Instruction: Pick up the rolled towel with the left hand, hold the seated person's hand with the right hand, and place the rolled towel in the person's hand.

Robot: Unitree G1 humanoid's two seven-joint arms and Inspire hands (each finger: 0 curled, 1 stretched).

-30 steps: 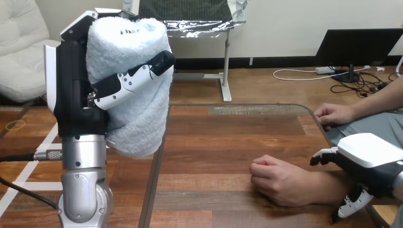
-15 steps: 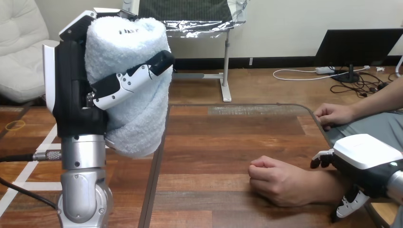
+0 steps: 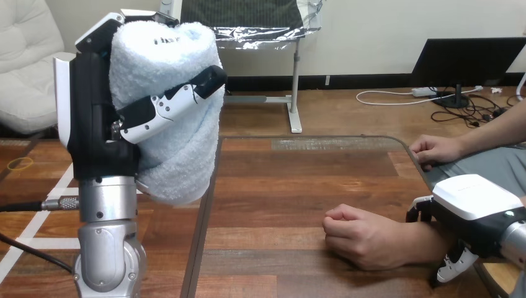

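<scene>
Our left hand (image 3: 99,124) stands raised at the left of the frame. Its thumb (image 3: 167,105) and fingers are curled tight round the rolled towel (image 3: 167,62), which stands upright in the upper left, well above the table (image 3: 279,186). At the lower right, the person's nearer hand (image 3: 360,239) rests on the wood, closed in a loose fist. Our right hand (image 3: 474,202) sits over that arm's wrist, just behind the fist at the frame's lower right edge. It does not yet grip the wrist.
</scene>
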